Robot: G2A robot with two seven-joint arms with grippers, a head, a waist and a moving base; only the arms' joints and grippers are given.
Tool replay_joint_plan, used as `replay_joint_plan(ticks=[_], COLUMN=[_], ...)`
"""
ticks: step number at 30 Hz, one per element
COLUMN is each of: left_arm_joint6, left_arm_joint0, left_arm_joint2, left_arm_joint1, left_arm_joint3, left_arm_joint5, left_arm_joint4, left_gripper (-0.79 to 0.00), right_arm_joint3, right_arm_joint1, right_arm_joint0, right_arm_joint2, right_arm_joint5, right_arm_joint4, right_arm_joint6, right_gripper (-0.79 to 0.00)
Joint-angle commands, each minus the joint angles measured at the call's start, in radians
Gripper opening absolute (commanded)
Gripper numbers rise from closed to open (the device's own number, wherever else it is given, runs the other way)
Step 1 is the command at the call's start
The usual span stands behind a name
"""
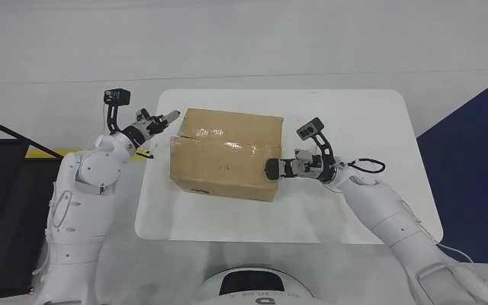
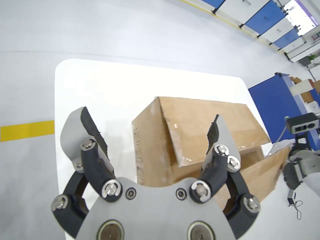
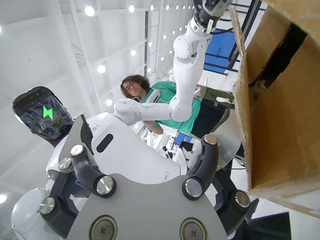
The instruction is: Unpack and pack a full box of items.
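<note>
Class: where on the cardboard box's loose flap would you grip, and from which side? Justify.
Probably its free edge, approached from the side of the right gripper: the flap juts clear of the box, offering a thin edge to pinch across.

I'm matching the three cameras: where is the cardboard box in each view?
Top view: cardboard box at the middle of the table.
Left wrist view: box just beyond the open left gripper.
Right wrist view: box close beside the right gripper, flap edge toward camera.
Shared landmark: the right gripper at the box's flapped end.
</note>
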Motion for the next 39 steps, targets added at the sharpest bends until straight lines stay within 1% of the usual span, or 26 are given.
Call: replay_joint_plan(ticks=[1, 3, 8, 13, 17, 30, 39], left_arm_joint6=[0.005, 0.009, 0.016, 0.026, 0.027, 0.030, 0.031], left_arm_joint0=[0.005, 0.006, -0.001, -0.028, -0.043, -0.044, -0.052], left_arm_joint2=[0.004, 0.009, 0.026, 0.049, 0.074, 0.173, 0.208], left_arm_joint1=[0.002, 0.003, 0.005, 0.005, 0.004, -0.003, -0.006], left_arm_joint3=[0.026, 0.045, 0.094, 0.143, 0.159, 0.133, 0.119], left_arm_joint5=[-0.005, -0.010, -0.007, 0.009, 0.008, 0.018, 0.031], left_arm_joint4=[0.022, 0.036, 0.054, 0.083, 0.104, 0.145, 0.156], left_gripper=[0.000, 0.000, 0.000, 0.000, 0.000, 0.000, 0.000], right_arm_joint3=[0.011, 0.031, 0.070, 0.084, 0.099, 0.130, 0.105], right_arm_joint1=[-0.005, -0.010, -0.028, -0.041, -0.048, -0.059, -0.040], right_arm_joint0=[0.008, 0.019, 0.058, 0.081, 0.094, 0.100, 0.060], right_arm_joint2=[0.010, 0.012, 0.001, -0.003, -0.003, 0.015, 0.080], right_arm_joint5=[-0.013, -0.026, -0.039, -0.041, -0.033, -0.005, 0.029], right_arm_joint4=[-0.003, -0.013, -0.069, -0.101, -0.132, -0.275, -0.319], right_arm_joint6=[-0.013, -0.027, -0.110, -0.141, -0.162, -0.299, -0.259], right_gripper=[0.000, 0.000, 0.000, 0.000, 0.000, 0.000, 0.000])
